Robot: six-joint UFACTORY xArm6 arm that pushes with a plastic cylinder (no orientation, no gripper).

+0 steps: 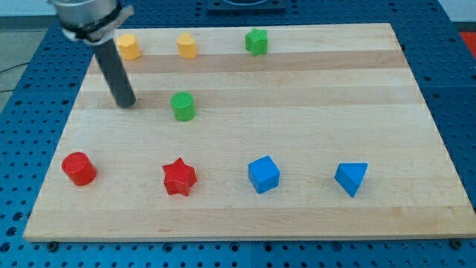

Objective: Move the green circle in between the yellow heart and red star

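The green circle point(182, 106) stands on the wooden board left of centre. The red star point(179, 177) lies below it near the view's bottom. Two yellow blocks sit near the view's top: one point(187, 45) above the green circle, which looks like the yellow heart, and one point(129, 46) further left, its shape unclear. My tip point(126, 103) rests on the board to the left of the green circle, with a gap between them.
A green star point(256, 41) sits at the top centre. A red cylinder point(79, 168) is at the bottom left. A blue cube point(263, 174) and a blue triangle-like block point(351, 179) lie along the bottom right. The board point(312, 97) ends at blue perforated table.
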